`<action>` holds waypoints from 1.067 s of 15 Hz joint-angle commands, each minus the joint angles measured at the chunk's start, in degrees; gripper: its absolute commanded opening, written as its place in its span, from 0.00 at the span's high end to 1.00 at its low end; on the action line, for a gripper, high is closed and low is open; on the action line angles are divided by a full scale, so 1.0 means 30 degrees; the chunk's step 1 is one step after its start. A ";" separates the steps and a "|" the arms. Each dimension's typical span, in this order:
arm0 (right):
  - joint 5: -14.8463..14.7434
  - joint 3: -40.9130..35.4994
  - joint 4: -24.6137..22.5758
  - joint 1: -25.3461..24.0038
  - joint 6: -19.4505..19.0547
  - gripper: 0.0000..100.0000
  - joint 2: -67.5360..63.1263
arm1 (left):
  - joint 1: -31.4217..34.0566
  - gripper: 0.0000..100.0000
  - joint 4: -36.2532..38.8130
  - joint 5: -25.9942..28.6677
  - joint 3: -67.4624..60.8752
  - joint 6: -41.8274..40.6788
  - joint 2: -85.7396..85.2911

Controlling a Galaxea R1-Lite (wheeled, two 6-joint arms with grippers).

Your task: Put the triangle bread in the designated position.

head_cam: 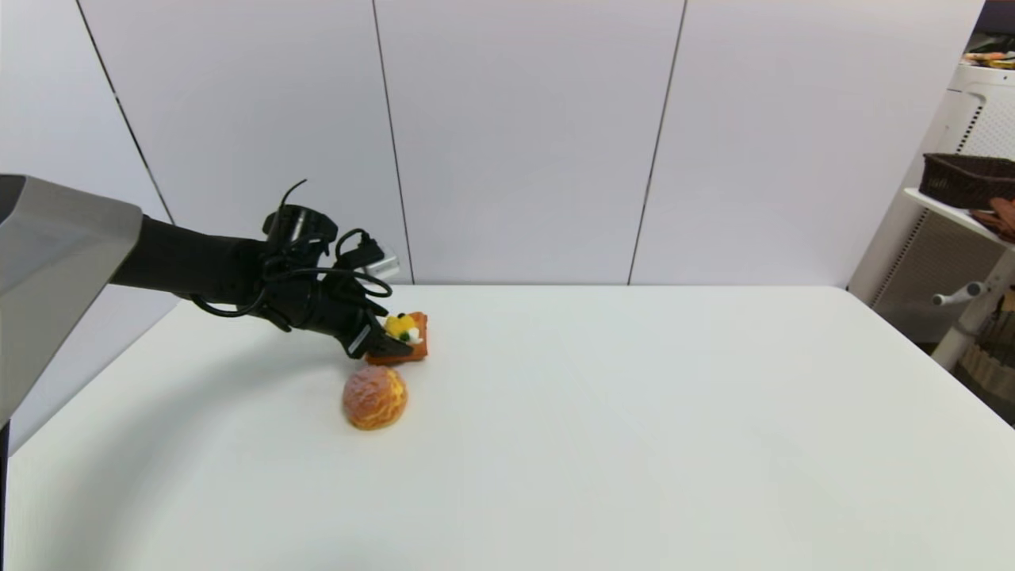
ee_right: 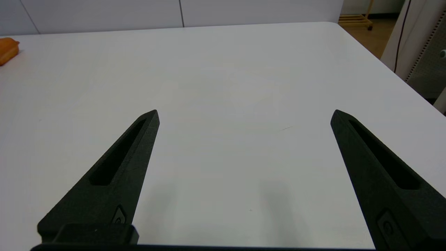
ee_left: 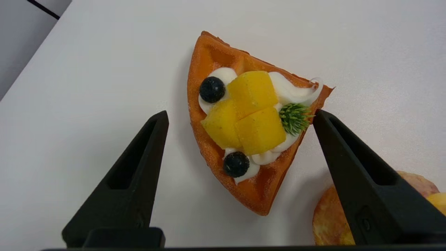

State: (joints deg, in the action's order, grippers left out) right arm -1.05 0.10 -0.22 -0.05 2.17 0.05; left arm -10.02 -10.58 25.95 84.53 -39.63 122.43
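Left gripper point(ee_left: 240, 116) over table's point(head_cam: 634, 444) left-centre, fingers spread wide, straddling bread point(ee_left: 249, 132); one fingertip just beside bread's green garnish, other apart from its edge. No grip visible. Right gripper point(ee_right: 244, 115) parked low over bare table, fingers point(ee_right: 118, 167) wide apart, holding nothing.

Near to far in head view: round bun point(head_cam: 374, 397) on table, nearest robot; bread point(head_cam: 406, 336) flat on table just behind bun, partly hidden by left gripper point(head_cam: 388, 337); white wall panels beyond. Shelf with dark basket point(head_cam: 967, 178) far right.

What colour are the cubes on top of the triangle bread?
Yellow, on white cream; clearest in the left wrist view of the triangle bread.
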 commanded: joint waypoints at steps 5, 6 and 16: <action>-0.0002 -0.0003 -0.0015 0.0016 0.0009 0.00 -0.0016 | -0.0029 0.00 -0.0311 -0.1122 -0.0286 0.2400 -0.5185; -0.0002 -0.0003 -0.0015 -0.0013 0.0009 0.00 -0.0016 | -0.0029 0.00 -0.0311 -0.1972 -0.0725 0.2781 -0.6503; -0.0002 -0.0003 -0.0015 -0.0013 0.0009 0.00 -0.0016 | 0.4131 0.00 0.4260 -0.4608 -1.4905 0.6443 -2.3173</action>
State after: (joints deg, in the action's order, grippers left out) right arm -1.04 0.10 -0.24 -0.02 2.17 0.05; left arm -4.38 -4.88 12.73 55.43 -23.89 72.02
